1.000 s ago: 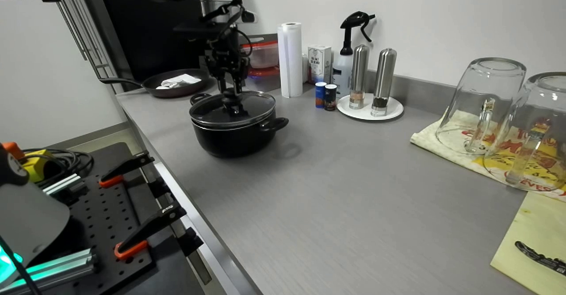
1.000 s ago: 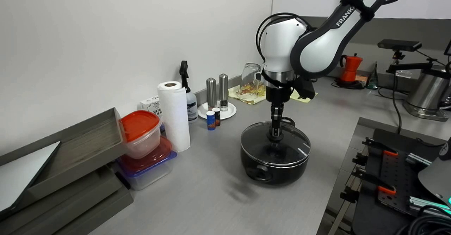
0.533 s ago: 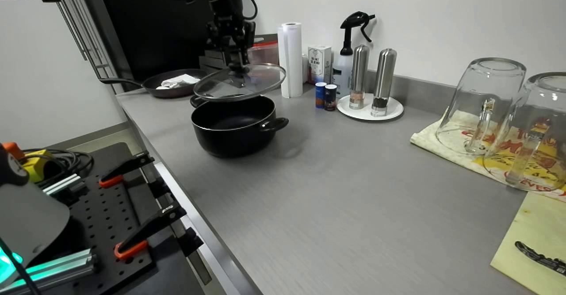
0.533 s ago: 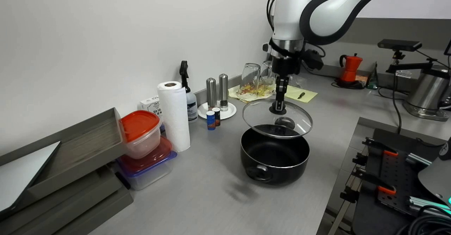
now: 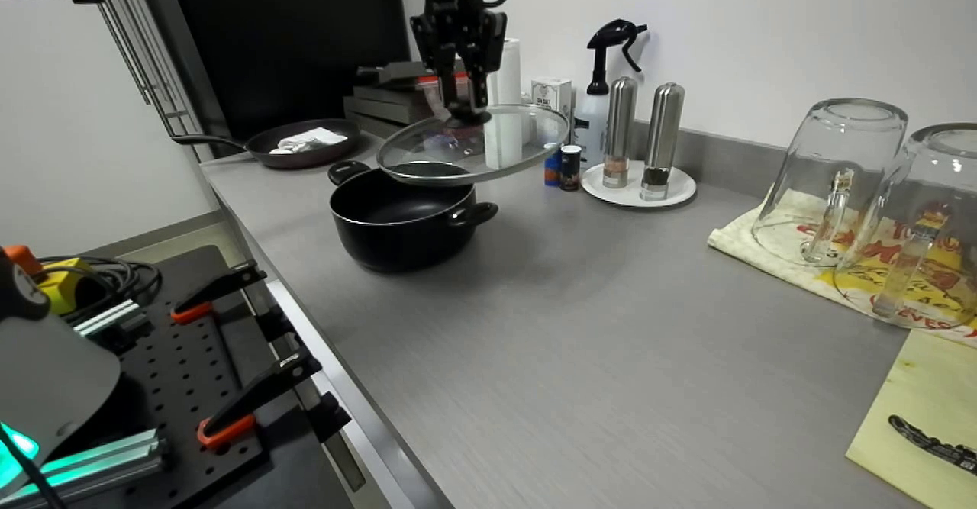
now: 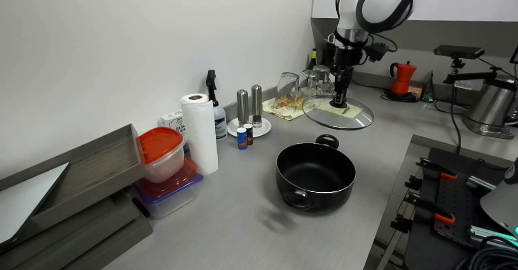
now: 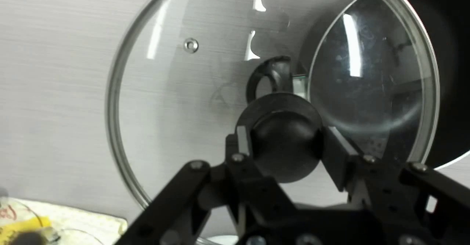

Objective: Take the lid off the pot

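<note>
The glass lid hangs in the air, shown in both exterior views (image 5: 511,154) (image 6: 319,118) and in the wrist view (image 7: 205,90). My gripper (image 5: 465,104) is shut on its dark knob, with one finger on each side in the wrist view (image 7: 286,142). The gripper also shows in an exterior view (image 6: 340,100). The lid is slightly tilted. The black pot (image 5: 404,238) stands uncovered on the counter, its dark inside visible in an exterior view (image 6: 315,173). In the wrist view the pot (image 7: 453,90) is partly under the lid at the right.
Upturned glass mugs (image 5: 824,181) stand on a patterned cloth (image 5: 736,238). A white plate (image 5: 681,191) holds two mills. A paper towel roll (image 6: 200,136), spray bottle (image 6: 219,120), plastic containers (image 6: 162,152) and grey trays (image 6: 93,173) line the wall. A frying pan (image 5: 282,162) lies behind the pot.
One second ago the lid sat on the pot with my gripper at its knob. The lid then rose off the pot and has moved sideways toward the glass mugs. The pot has not moved.
</note>
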Controlling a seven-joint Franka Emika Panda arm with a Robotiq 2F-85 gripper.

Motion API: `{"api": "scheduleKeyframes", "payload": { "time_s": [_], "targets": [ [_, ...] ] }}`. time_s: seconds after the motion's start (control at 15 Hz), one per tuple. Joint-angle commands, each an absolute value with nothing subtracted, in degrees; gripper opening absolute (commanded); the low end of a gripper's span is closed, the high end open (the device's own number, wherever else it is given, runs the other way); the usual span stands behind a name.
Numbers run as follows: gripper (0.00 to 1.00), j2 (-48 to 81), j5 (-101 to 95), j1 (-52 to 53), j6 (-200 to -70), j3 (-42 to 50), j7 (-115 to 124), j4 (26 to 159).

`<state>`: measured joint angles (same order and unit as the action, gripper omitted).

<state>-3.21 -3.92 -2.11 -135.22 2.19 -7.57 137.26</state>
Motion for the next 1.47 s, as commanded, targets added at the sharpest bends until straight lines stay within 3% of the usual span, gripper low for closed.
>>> {"api": "scheduleKeyframes", "payload": {
  "time_s": [0.0, 0.53, 1.4],
  "targets": [
    [0.25, -4.4, -2.1, -5.8, -134.5, 6.2, -9.3, 137.8],
    [0.25, 3.7, -0.9, -11.8, -138.5, 11.8, -7.8, 137.5],
    [0.25, 23.5, 6.4, -12.8, -164.1, 5.1, -6.0, 138.6]
  ]
}}
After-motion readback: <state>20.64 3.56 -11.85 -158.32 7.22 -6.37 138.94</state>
